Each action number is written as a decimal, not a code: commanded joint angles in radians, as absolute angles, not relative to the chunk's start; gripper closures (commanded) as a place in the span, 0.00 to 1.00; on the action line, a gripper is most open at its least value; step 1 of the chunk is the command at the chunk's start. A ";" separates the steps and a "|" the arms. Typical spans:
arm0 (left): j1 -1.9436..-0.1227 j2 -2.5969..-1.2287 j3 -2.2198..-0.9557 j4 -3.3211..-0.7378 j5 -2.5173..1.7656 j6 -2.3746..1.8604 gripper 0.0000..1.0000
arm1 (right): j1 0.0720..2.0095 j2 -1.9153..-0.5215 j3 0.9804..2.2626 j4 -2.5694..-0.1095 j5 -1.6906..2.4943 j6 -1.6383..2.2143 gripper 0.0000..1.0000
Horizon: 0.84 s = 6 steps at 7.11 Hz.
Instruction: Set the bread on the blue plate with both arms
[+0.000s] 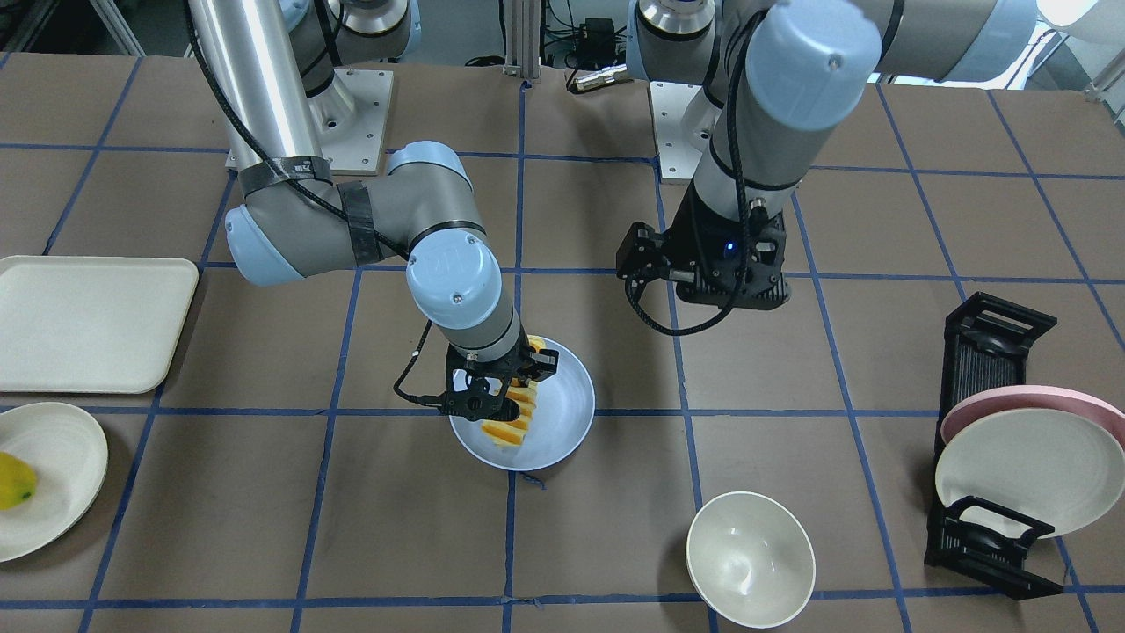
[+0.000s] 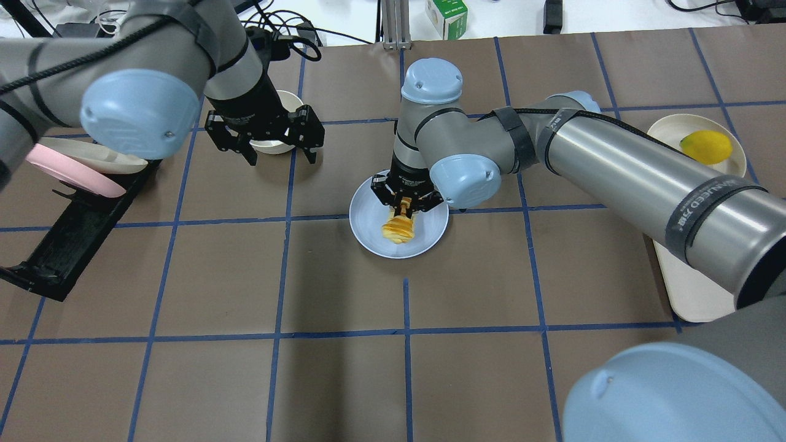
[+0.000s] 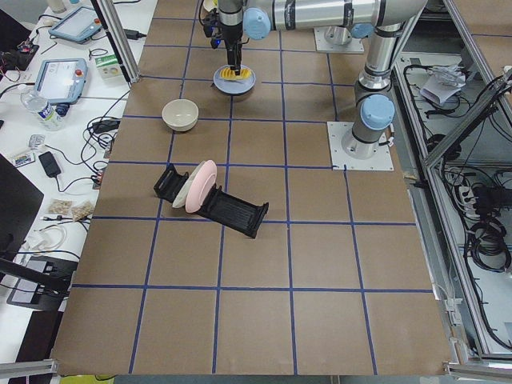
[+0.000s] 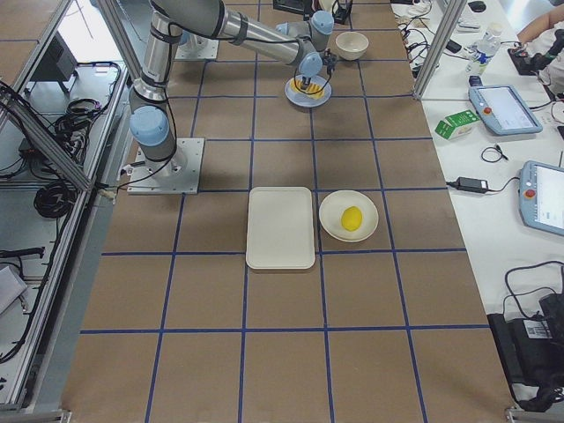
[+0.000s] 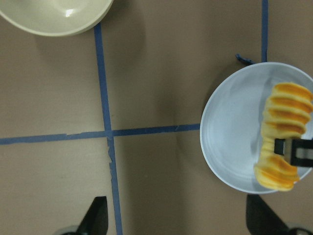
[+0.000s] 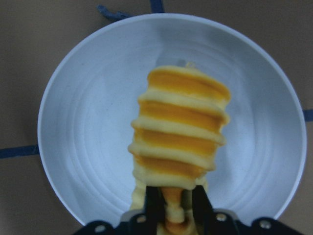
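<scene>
Most of the task looks done: the bread [image 6: 178, 132] sits over the blue plate [image 6: 78, 147], clamped between the right gripper's [image 6: 176, 198] fingers. Only release seems left. The left gripper [image 2: 279, 153] hangs spread wide and empty, well apart from the plate.

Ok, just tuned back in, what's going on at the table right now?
The right tool is shut on the middle of the bread, holding it over the blue plate. Whether the bread already rests on the plate is hard to tell. The left tool is open and empty, hovering off to the side by the cream bowl, apart from the plate.
</scene>
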State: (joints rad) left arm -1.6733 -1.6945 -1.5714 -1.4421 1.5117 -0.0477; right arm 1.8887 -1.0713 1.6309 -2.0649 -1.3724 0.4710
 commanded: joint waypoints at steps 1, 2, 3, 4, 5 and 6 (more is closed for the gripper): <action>-1.677 -1.632 -1.529 -1.482 1.511 -0.048 0.00 | 1.840 -1.107 1.612 -2.025 -1.374 0.390 0.00; -1.663 -1.634 -1.523 -1.461 1.512 -0.045 0.00 | 1.803 -1.129 1.600 -1.934 -1.391 0.308 0.00; -1.658 -1.638 -1.502 -1.448 1.529 -0.044 0.00 | 1.748 -1.188 1.597 -1.901 -1.410 0.211 0.00; -1.661 -1.650 -1.491 -1.447 1.620 -0.044 0.00 | 1.655 -1.265 1.583 -1.813 -1.423 0.166 0.00; -1.666 -1.660 -1.493 -1.447 1.624 -0.044 0.00 | 1.619 -1.351 1.569 -1.693 -1.469 0.079 0.00; -1.669 -1.660 -1.490 -1.447 1.623 -0.051 0.00 | 1.617 -1.443 1.563 -1.645 -1.590 0.054 0.00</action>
State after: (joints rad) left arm -1.6652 -1.6554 -1.4933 -1.4474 1.6122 -0.0460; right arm 1.6426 -1.3343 1.5744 -1.7323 -1.4829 0.1111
